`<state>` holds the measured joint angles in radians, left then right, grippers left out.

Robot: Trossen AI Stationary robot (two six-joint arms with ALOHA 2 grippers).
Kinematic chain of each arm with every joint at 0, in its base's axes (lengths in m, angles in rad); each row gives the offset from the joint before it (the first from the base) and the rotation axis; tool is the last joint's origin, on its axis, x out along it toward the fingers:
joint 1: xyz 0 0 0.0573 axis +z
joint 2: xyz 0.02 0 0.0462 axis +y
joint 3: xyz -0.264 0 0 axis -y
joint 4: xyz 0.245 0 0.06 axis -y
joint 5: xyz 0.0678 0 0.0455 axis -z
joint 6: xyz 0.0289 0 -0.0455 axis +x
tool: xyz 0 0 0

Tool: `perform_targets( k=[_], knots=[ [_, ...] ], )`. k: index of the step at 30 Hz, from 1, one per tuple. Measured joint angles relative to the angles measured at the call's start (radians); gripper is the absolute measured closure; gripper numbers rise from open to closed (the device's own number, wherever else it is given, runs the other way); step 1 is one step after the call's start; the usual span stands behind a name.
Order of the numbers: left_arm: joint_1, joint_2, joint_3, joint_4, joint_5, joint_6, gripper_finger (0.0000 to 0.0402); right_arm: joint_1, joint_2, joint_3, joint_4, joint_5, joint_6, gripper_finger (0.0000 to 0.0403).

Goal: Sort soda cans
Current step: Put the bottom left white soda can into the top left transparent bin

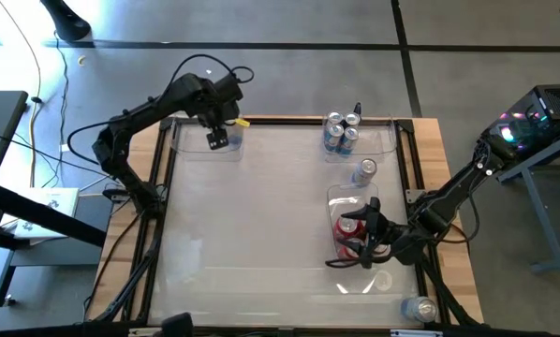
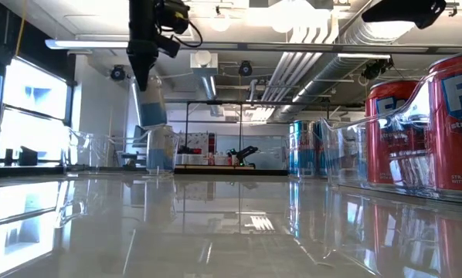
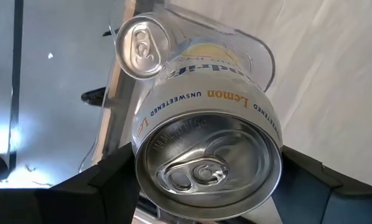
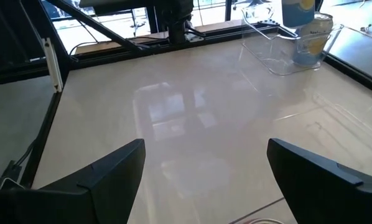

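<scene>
My left gripper (image 1: 217, 139) hangs over the clear bin (image 1: 188, 150) at the table's far left corner, shut on a silver-grey lemon can (image 3: 204, 112). A second silver can (image 3: 140, 45) stands in that bin, below the held one (image 2: 151, 104). My right gripper (image 1: 362, 234) is open above the bin (image 1: 334, 195) that holds red cans (image 1: 348, 227), and nothing is between its fingers (image 4: 105, 177). Blue cans (image 1: 340, 132) stand in the far right bin. A loose silver can (image 1: 365, 168) stands on the table, and another (image 1: 419, 307) stands near the right near corner. My left gripper pinches the lemon can between its two fingers (image 3: 108, 183), one on each side of the can's wall just under the top rim (image 3: 142, 155). The fingers come from above, pointing down. The can hangs below them, slightly tilted and lifted over the bin (image 2: 151, 104).
Three clear bins stand on the white table: far left, far right (image 1: 390, 140) and right middle. The table's middle and near left (image 1: 243, 234) hold nothing. A wooden frame and dark rails (image 1: 154, 215) run along the edges.
</scene>
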<state>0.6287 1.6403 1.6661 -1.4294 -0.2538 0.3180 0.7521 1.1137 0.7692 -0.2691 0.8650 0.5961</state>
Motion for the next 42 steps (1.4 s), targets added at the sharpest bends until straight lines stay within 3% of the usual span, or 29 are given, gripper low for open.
perform_targets(
  k=[10, 29, 42],
  knots=[
    [0.002, 0.0, 0.0, 0.01, 0.028, 0.043, 0.0126, 0.0, 0.0, 0.0, 0.0, -0.006, 0.009, 0.0069],
    [0.001, -0.001, 0.0, -0.125, 0.005, 0.004, 0.0126, 0.0, 0.0, 0.0, 0.0, -0.008, 0.009, 0.0069],
    [-0.008, 0.121, 0.0, -0.084, 0.024, 0.003, 0.0126, 0.0, 0.0, 0.0, 0.0, -0.008, 0.008, 0.0069]
  ],
)
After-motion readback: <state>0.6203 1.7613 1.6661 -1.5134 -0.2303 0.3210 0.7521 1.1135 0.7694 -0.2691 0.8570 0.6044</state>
